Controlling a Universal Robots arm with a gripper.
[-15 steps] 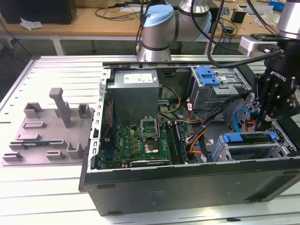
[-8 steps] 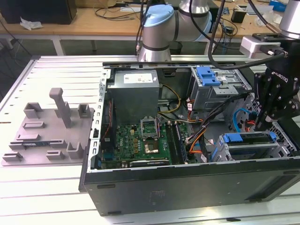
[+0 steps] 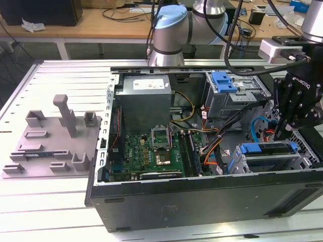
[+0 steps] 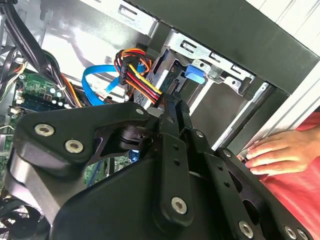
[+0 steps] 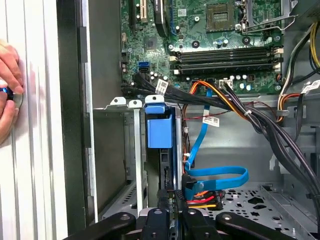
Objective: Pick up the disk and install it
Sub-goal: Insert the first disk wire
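Disk: the disk point(image 3: 267, 148) sits in the drive cage point(image 3: 262, 166) at the lower right of the exterior view, inside the open computer case point(image 3: 202, 204).
Direction: it stands on edge with the blue-framed edge up. Its long axis runs left to right across the exterior view, one end toward the motherboard point(image 3: 151, 148).
First wrist view: the disk point(image 5: 160, 127) shows edge-on, with the blue frame at the end nearer the motherboard point(image 5: 215, 45).
Hidden: the cage walls cover its flat faces and label.
Gripper: the gripper point(image 3: 279, 132) points straight down at the right part of the disk, the part away from the motherboard.
Jaws: drawn together to a narrow point. In the second wrist view the gripper point(image 4: 175, 105) meets the disk's end by the red-and-yellow wires point(image 4: 140, 75). Whether it pinches any part cannot be made out.
Cables: a blue ribbon cable point(image 5: 215, 172) loops just beside the disk.
Arm: the arm point(image 3: 176, 30) comes in from the upper right of the exterior view.
Hand: a person's hand point(image 4: 280, 152) holds a small dark thing outside the case wall.
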